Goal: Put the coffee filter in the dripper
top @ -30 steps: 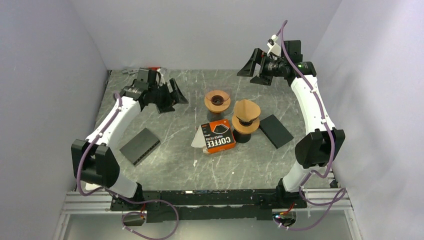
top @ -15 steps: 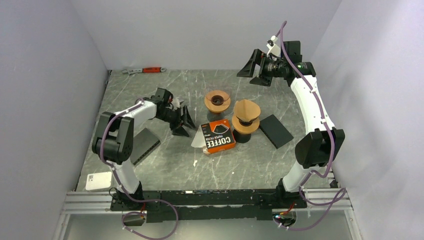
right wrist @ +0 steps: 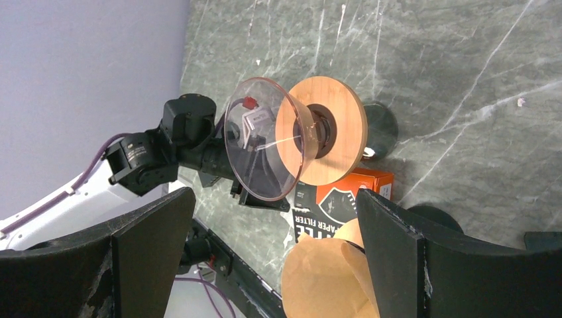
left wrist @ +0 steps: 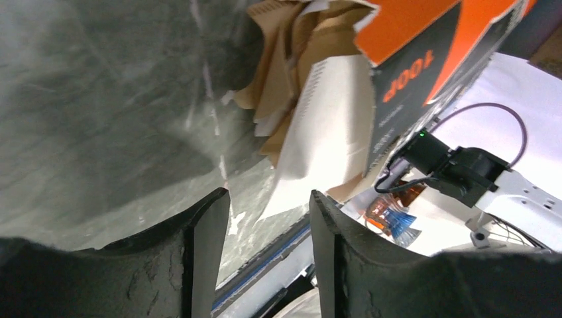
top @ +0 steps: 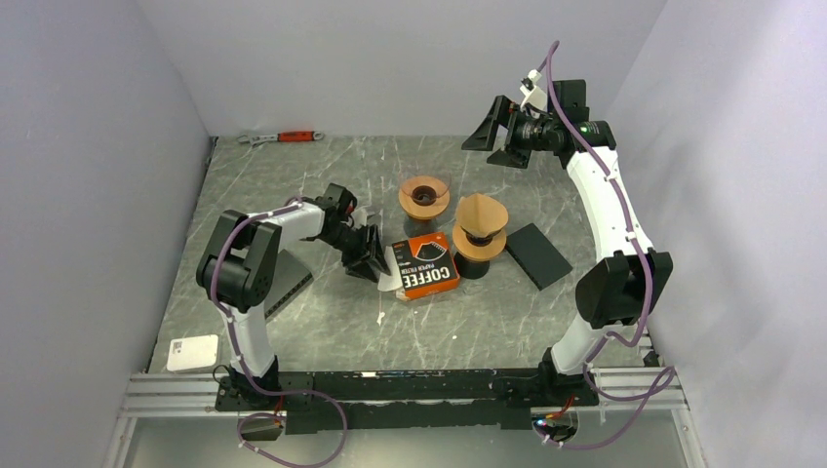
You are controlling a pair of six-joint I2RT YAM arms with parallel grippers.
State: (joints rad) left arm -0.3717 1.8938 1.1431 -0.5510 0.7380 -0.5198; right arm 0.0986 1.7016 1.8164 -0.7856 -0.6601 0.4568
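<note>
Grey marbled tabletop [top: 322, 327] carried everything. At its middle a white coffee filter [left wrist: 325, 132] stuck out of the open end of the orange box [top: 427, 265], fanned among brown sheets [left wrist: 285, 73], so one loose corner offered itself. At that end the left gripper [left wrist: 270, 197] lay low, its jaws partly apart on either side of the corner, not pinching it. Just behind the box stood the empty glass dripper [top: 423, 196], likely the target. High at the far right hung the right gripper [top: 497, 139], spread wide and empty, probably to keep clear.
</note>
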